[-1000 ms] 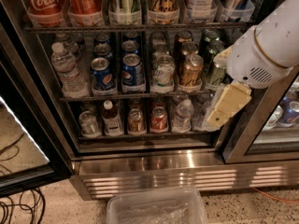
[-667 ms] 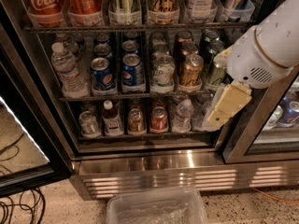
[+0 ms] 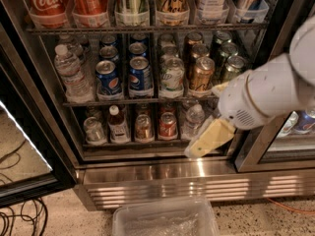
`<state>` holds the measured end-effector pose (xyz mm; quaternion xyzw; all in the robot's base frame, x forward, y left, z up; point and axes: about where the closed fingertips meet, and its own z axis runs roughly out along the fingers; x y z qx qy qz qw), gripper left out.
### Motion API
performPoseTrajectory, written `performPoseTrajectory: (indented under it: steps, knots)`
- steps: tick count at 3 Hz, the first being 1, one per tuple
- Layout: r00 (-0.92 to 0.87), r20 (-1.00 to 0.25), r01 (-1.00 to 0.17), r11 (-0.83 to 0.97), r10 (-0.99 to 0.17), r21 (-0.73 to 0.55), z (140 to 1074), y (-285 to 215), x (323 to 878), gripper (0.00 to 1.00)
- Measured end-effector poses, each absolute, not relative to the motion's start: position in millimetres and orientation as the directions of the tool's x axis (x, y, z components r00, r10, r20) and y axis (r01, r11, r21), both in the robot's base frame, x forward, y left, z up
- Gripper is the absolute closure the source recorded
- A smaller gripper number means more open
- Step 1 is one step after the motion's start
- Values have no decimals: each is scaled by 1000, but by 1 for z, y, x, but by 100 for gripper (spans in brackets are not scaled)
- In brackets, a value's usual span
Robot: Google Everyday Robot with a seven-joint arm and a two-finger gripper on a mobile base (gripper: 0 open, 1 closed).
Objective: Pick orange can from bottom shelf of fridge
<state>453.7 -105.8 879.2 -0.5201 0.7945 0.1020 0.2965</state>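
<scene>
Entry, for you at the controls:

- The fridge (image 3: 162, 183) is showing its stocked racks.
- The bottom shelf (image 3: 98, 145) is carrying, from 9 o'clock toward 3 o'clock: a silver can (image 3: 93, 130), a small bottle (image 3: 117, 126), the orange can (image 3: 143, 127), a red can (image 3: 168, 125) and a clear bottle (image 3: 193, 118).
- Your claw (image 3: 199, 147) is hanging at the shelf's front edge, at 4 o'clock of the red can and apart from the orange can. It is open.
</scene>
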Motion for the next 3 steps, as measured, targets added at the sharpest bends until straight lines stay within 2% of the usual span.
performPoseTrajectory:
  steps: [1, 2, 3]
  knots:
    - [-314, -667, -865, 494, -675, -93, 843, -79, 455, 0]
    - [-246, -764, -855, 505, -596, -119, 846, -58, 475, 0]
    - [-252, -767, -852, 511, -590, -113, 840, -50, 476, 0]
